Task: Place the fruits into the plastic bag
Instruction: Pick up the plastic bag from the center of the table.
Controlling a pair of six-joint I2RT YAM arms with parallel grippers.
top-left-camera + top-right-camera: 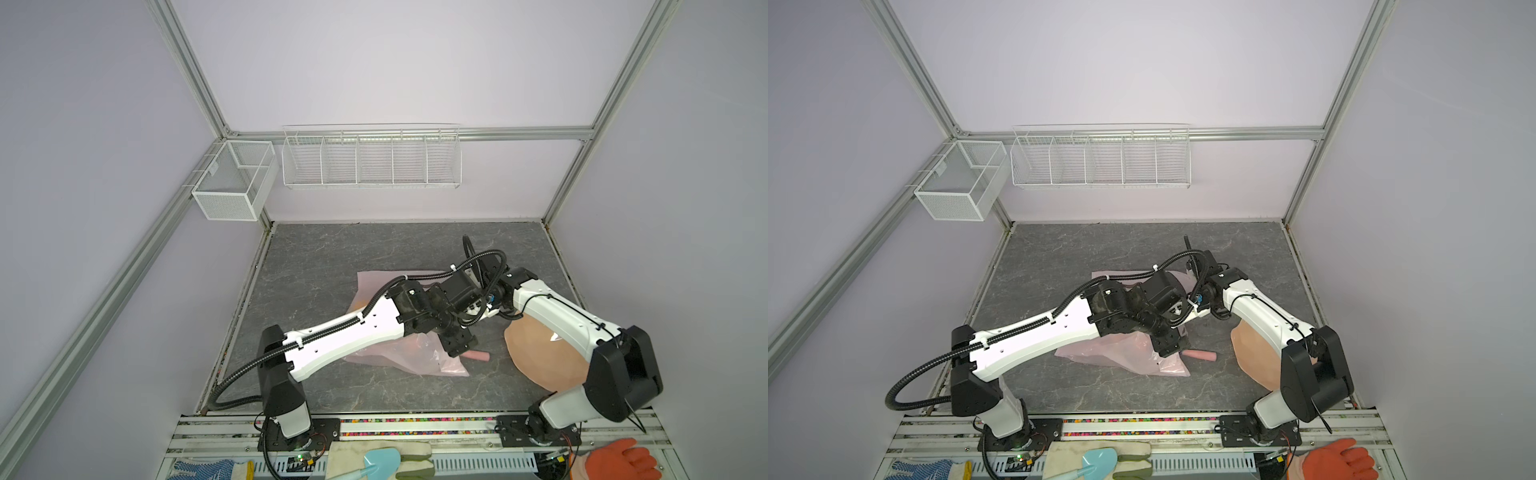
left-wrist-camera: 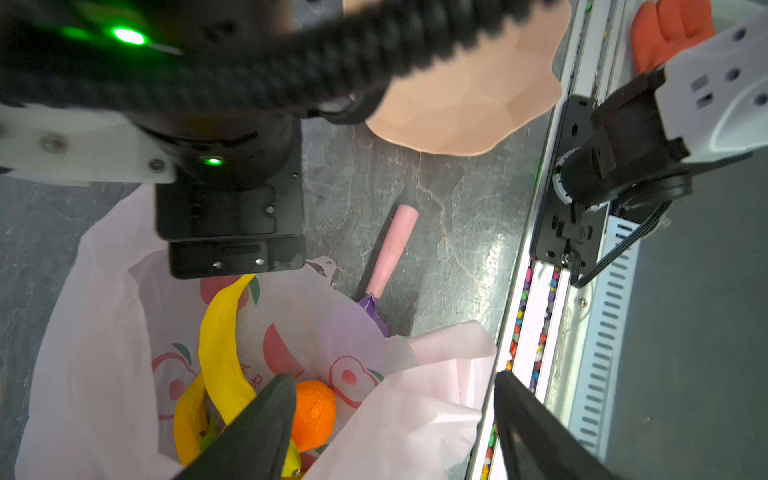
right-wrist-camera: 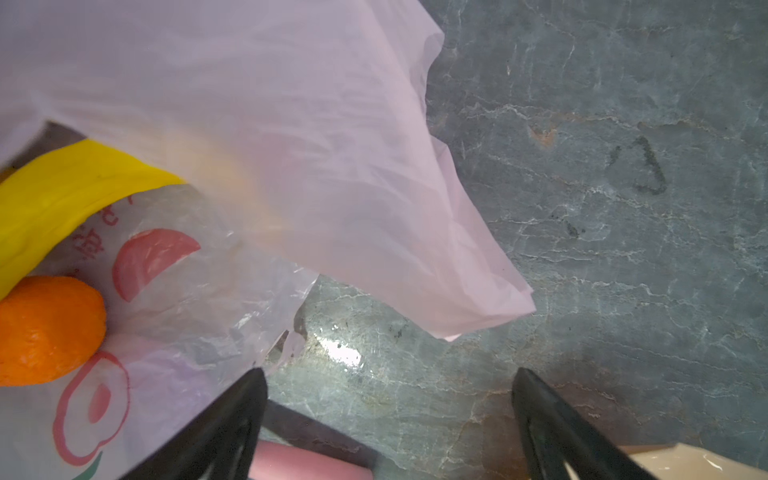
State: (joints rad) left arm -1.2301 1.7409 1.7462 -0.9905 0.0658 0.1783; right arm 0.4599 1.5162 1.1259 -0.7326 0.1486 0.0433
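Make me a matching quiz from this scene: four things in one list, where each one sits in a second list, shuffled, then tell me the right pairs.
Things
1. banana
2. scoop
3. plate
4. orange-red glove

Places
A. partly hidden under the right arm
B. off the table, past the front rail
C. inside the plastic bag
D. lying on the table, its purple end slipping under the bag's edge

Pairs: 1-C, 2-D, 3-A, 4-B
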